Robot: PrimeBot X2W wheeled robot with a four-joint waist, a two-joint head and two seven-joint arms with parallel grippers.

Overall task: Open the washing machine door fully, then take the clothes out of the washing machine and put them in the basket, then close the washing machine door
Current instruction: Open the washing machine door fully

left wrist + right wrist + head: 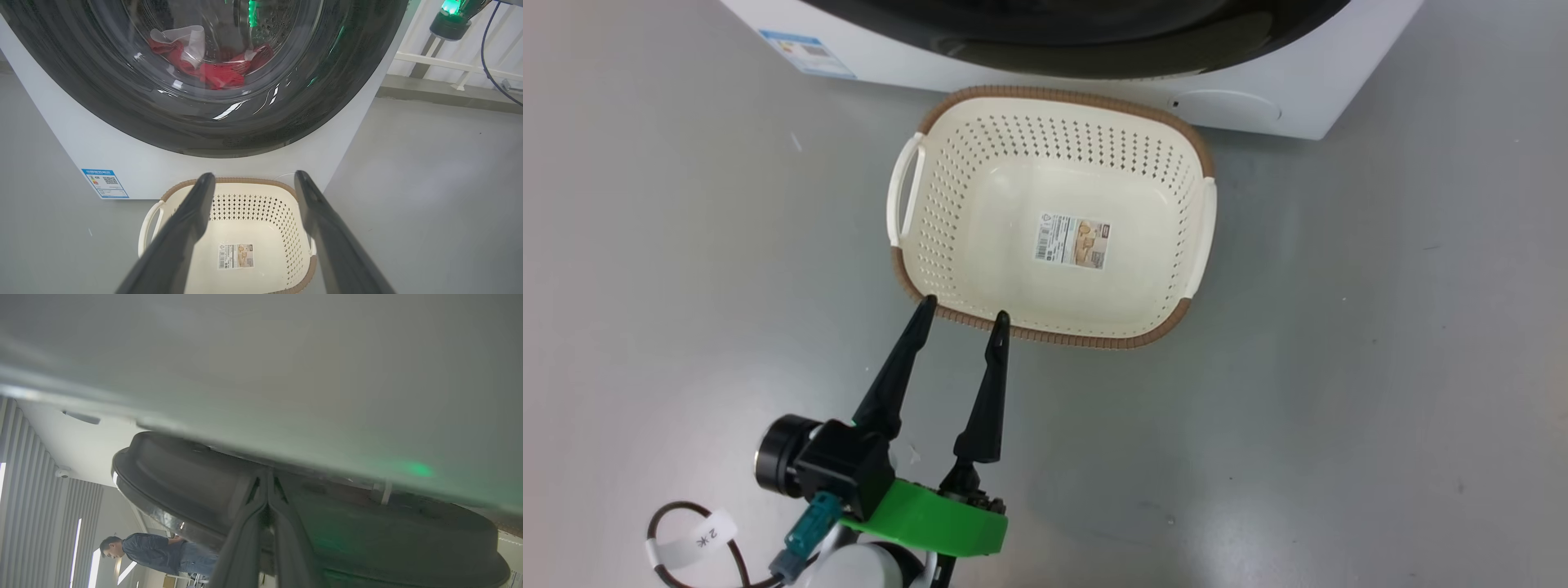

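Item 1. Washing machine (1339,90): white front-loader at the far side of the scene, standing on a grey floor (1339,367). A small blue label (807,54) sits low on its front, towards the left.

Item 2. Washing machine door (122,110): round, with a wide glossy black rim and a clear bulging window. In the left wrist view it lies across the opening.

Item 3. Clothes (220,75): red fabric with white parts, lying in the bottom of the drum and seen through the door glass.

Item 4. Basket (947,212): cream, perforated sides, brown rim, white side handles. It stands on the floor with nothing in it, its far rim just beside the foot of the machine, below the door. A sticker (1072,241) lies on its bottom.

Item 5. Left claw (965,308): fingers spread wide, nothing between them. The tips point towards the machine and lie over the near left stretch of the basket's rim. Whether they touch it cannot be told.

Item 6. Right claw (267,477): fingers pressed together, nothing visible between them. The tips sit at the seam where the door's dark rim meets the white front. Contact cannot be told.

Item 7. A person (163,553): in the background of the right wrist view, well apart from the machine.
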